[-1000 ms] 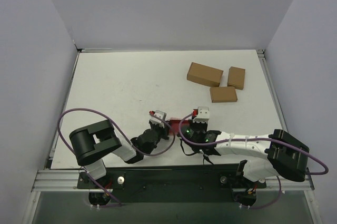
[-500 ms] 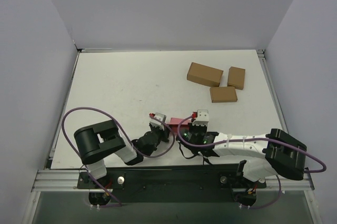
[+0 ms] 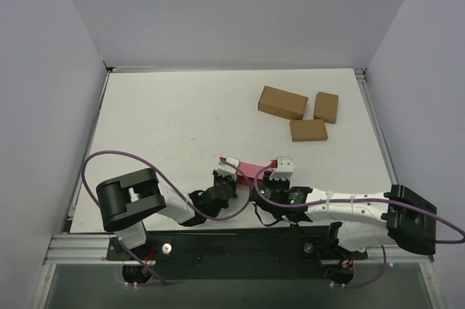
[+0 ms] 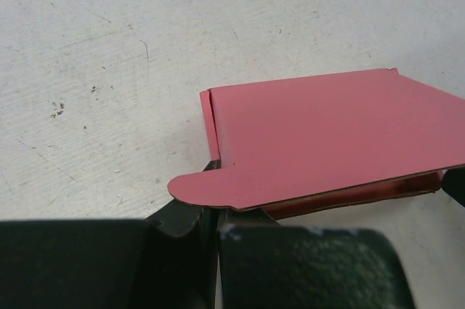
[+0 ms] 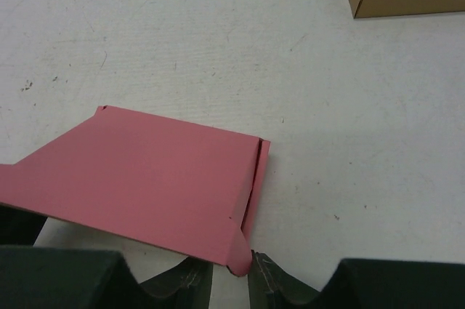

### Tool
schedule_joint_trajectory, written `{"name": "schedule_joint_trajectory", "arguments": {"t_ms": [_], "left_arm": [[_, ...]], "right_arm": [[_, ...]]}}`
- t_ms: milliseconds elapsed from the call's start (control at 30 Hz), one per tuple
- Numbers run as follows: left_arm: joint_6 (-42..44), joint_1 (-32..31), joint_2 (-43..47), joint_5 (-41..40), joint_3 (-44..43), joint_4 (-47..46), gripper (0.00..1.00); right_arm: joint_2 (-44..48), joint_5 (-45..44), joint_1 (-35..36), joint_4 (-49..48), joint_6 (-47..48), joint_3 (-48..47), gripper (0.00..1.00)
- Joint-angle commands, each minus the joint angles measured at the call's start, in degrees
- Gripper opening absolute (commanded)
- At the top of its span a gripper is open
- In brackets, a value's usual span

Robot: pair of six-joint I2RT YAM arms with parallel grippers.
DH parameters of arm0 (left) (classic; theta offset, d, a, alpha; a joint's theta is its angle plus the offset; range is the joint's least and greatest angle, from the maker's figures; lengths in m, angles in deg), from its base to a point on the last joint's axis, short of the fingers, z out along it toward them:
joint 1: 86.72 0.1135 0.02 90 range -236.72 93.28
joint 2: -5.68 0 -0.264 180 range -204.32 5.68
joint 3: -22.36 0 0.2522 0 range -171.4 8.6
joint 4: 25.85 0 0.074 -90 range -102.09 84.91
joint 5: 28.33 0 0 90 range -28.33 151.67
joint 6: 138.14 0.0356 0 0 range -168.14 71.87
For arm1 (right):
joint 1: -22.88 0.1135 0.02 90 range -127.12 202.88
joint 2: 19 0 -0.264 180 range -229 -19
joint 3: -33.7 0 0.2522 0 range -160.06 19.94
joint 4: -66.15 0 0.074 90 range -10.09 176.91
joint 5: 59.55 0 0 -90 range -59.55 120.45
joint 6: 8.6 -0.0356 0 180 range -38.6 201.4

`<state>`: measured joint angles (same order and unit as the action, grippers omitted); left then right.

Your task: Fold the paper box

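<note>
- the paper box (image 3: 251,170) is at the 6 o'clock edge of the desk (image 3: 167,120), between the two arms. it looks a little raised from the surface, not lying flat.
- the left tool (image 3: 229,164) is at the 9 o'clock end of the card. in the left wrist view its fingers are closed to a thin slit, and the rounded tab lies over the fingers, not between them.
- the right tool (image 3: 282,165) is at the 3 o'clock end. in the right wrist view the jaws are almost together, with the pointed corner of the card between them.
- the step in hand seems to be closing the lid of the raised box.
- to do it well, both tools should move together. if only one pulls, the thin card can tear at the notch or slip out.
- bend along the printed crease near each end, not across the wide panel.
- hold firmly but do not crush the tabs, because they must go into slots later.
- stay away from the three brown boxes (image 3: 282,102) at 2 o'clock; they are well apart.
</note>
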<state>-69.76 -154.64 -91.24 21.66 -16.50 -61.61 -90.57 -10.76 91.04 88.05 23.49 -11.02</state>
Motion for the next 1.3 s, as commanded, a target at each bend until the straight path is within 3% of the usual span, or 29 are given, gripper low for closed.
{"name": "schedule_joint_trajectory", "arguments": {"t_ms": [0, 233, 333, 467, 567, 733, 1000, 1033, 1267], "left_arm": [[1.24, -0.46, -0.98, -1.38, -1.00, 12.95, 0.00], [1.50, -0.46, -0.46, -2.35, -1.18, 14.10, 0.00], [2.64, -0.46, -0.20, -2.35, -0.83, 13.39, 0.00], [4.57, -0.46, -0.19, -1.83, -0.56, 11.99, 0.00], [5.72, -0.46, 0.07, -0.86, -0.65, 11.38, 0.00], [7.39, -0.46, 1.21, 1.07, -0.91, 10.76, 0.00], [8.79, -0.55, 5.59, 5.28, -2.41, 16.64, 0.00], [8.88, -0.46, 6.22, 6.16, -2.41, 18.04, 0.09], [8.44, -0.55, 11.84, 10.82, -2.41, 24.55, 0.38]], "right_arm": [[5.21, -0.27, 1.53, 5.21, -3.08, 1.60, 0.30], [15.13, -3.68, 5.14, 12.94, -6.42, 3.01, 0.37], [20.83, -5.63, 6.37, 14.09, -2.31, 1.88, 0.24], [24.37, -9.14, 7.08, 13.74, 3.32, -2.87, 0.27], [22.01, -7.14, 3.39, 13.57, 6.49, -7.95, 0.29], [14.89, 6.65, -6.09, 3.13, 11.15, -8.16, 0.27], [0.75, 18.26, -9.10, -5.94, 9.05, -8.59, 0.26], [-0.14, 19.66, -9.36, -6.12, 8.43, -8.42, 0.26], [-4.45, 20.47, -9.71, -7.62, 5.53, -7.01, 0.21]]}}
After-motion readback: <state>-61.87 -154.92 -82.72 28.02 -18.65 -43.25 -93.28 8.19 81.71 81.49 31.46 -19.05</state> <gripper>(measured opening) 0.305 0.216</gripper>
